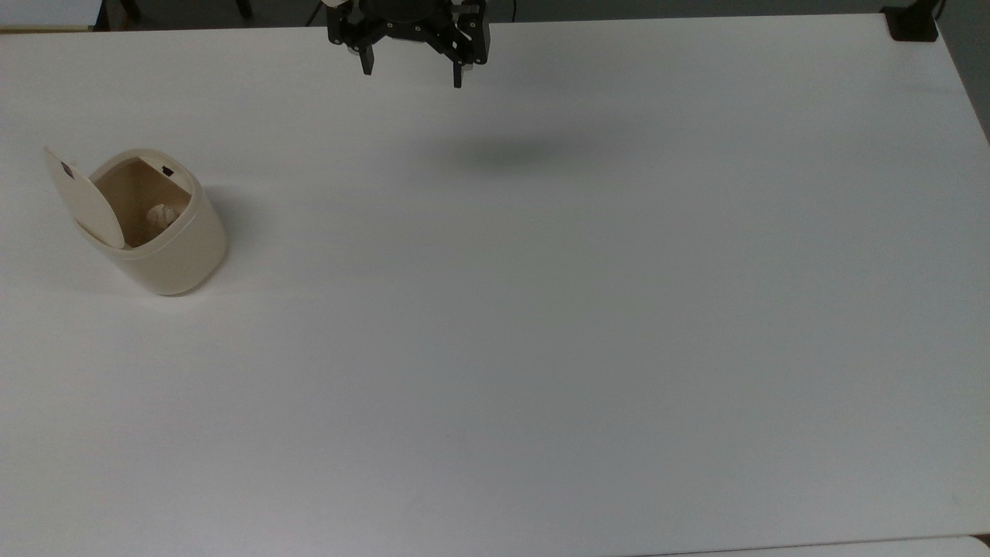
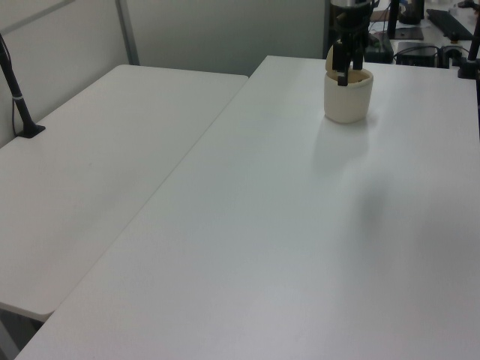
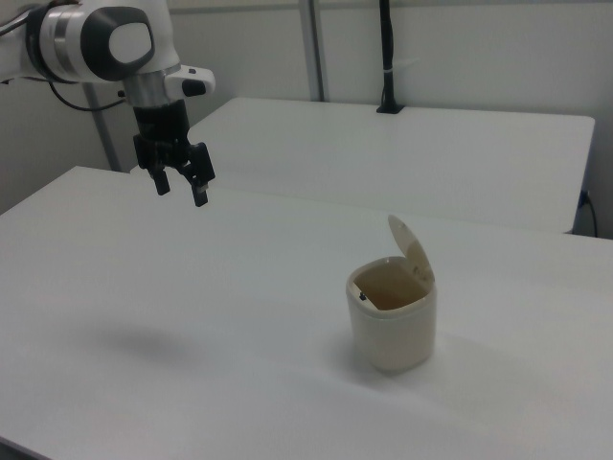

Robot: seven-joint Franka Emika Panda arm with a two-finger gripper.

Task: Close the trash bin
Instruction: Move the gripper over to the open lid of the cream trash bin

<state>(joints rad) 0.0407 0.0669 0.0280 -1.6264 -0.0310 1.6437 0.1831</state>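
At the top view's upper centre, my gripper (image 1: pixel 411 73) hung spread apart above the table (image 1: pixel 541 309), well away from the bin (image 1: pixel 166 232), lid (image 1: pixel 83 199) raised.

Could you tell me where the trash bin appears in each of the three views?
Top view: the bin sits at the left edge, lid up.
Left view: upper right, partly behind the gripper.
Right view: right of centre, lid raised.
Shared landmark: the gripper, hanging open above the white table.

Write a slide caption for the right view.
Open gripper hangs above the white table, apart from the trash bin, lid raised.
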